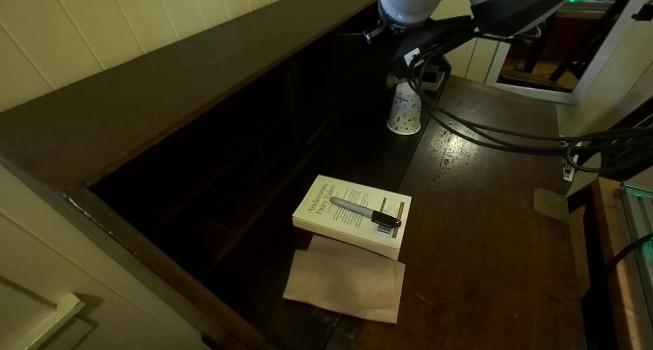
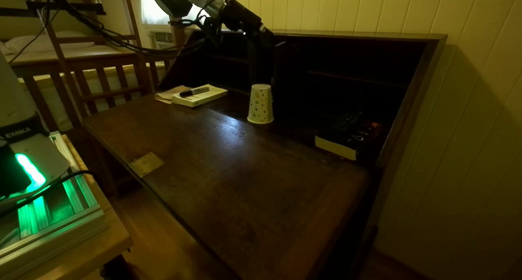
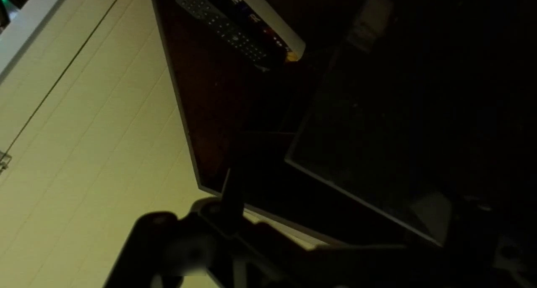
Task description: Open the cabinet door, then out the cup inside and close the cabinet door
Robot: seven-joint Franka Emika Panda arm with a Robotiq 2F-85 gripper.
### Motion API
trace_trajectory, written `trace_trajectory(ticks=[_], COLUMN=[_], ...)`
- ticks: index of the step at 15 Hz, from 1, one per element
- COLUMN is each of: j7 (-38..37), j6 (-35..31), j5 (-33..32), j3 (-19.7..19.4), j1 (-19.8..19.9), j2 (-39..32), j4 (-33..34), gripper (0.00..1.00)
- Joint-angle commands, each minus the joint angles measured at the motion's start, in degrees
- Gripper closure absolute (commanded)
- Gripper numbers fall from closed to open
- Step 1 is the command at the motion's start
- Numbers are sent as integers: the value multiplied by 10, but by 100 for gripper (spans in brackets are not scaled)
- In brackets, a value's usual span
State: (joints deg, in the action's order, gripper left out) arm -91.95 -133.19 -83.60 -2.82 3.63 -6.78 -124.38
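On the desk (image 2: 244,182), the cup (image 2: 261,105) stands below the end effector (image 2: 266,37).

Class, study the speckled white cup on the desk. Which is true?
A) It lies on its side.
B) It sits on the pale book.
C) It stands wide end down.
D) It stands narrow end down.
C: in both exterior views the cup tapers toward its top, with its broader end on the desk.
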Motion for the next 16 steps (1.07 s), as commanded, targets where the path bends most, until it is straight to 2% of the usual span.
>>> trace_trajectory(ticks=[1, 5, 10, 16], j7=[23, 60, 118, 217], j6=[-19, -42, -136, -130], j5=[51, 101, 167, 251], j3=[2, -1, -15, -36], j1=[1, 1, 12, 27], j2=[53, 66, 57, 50], j4=[-40, -57, -76, -93], gripper=[0, 0, 0, 0])
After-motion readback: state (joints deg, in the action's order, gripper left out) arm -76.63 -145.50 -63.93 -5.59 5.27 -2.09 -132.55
